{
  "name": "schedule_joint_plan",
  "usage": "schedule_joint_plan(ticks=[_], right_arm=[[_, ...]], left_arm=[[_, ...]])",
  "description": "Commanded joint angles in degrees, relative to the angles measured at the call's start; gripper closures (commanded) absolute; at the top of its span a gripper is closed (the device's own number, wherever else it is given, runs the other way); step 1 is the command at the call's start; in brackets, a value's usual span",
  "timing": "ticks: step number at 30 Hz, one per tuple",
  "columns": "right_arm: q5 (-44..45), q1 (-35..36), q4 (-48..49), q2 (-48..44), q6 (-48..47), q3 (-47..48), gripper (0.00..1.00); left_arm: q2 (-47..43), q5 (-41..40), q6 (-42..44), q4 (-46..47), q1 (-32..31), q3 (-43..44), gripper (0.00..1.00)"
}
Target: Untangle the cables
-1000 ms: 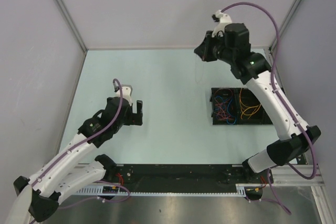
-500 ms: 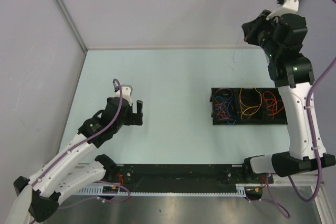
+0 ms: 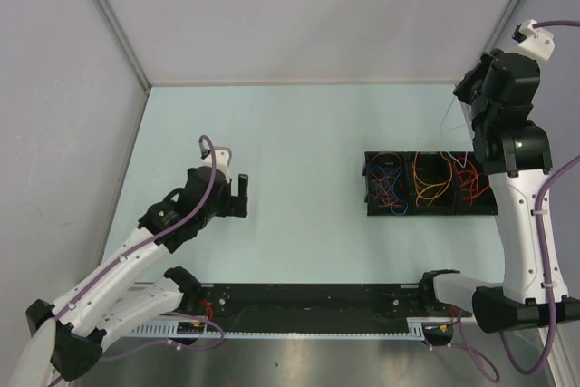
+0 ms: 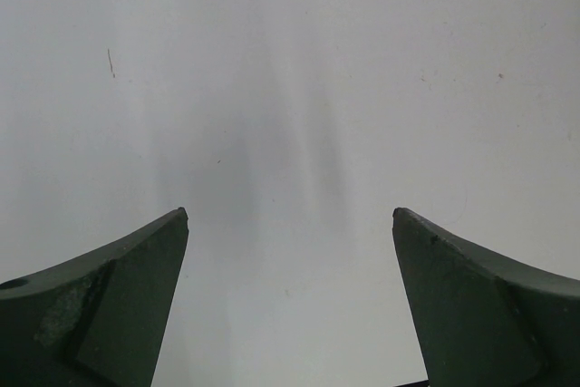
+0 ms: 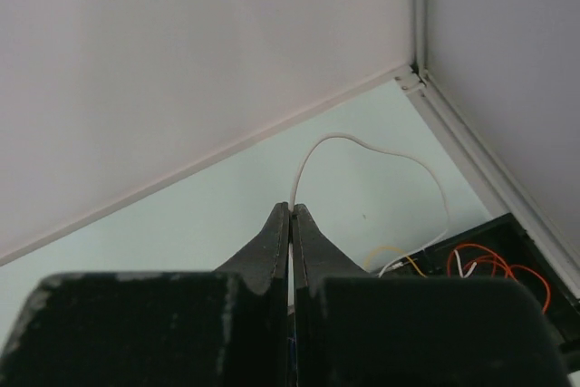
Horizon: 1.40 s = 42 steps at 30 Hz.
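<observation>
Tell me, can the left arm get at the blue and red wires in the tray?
Probably yes. Only table lies between the open left gripper and the blue and red wires, the right gripper is raised near the tray's right end, and the left arm is bent, with stretch to spare.

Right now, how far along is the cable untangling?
Looks done: orange cables fill the tray's middle compartment, red cables the right. In hand: right gripper shut on a white cable trailing into the tray. Remaining: the red-and-blue tangle in the left compartment; left gripper open, idle.
</observation>
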Motion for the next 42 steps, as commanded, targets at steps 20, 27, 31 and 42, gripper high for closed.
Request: schedule_joint_plan(ticks=[20, 27, 31, 42], right_arm=[[12.4, -9.0, 1.5, -9.7, -0.8, -16.3, 1.0], [5.7, -17.1, 3.0, -10.6, -0.2, -21.0, 1.0], [2.8, -19.0, 5.0, -9.7, 1.0, -24.0, 1.0], [-4.6, -25.4, 10.8, -4.3, 3.8, -26.9, 1.0]], left_arm=[[2.6, 2.5, 2.9, 3.7, 0.4, -0.5, 0.0], [2.9, 2.4, 2.9, 4.0, 0.4, -0.7, 0.0], [3.2, 2.2, 2.8, 3.9, 0.4, -0.7, 0.0], [3.0, 2.6, 2.8, 4.1, 0.4, -0.8, 0.0]])
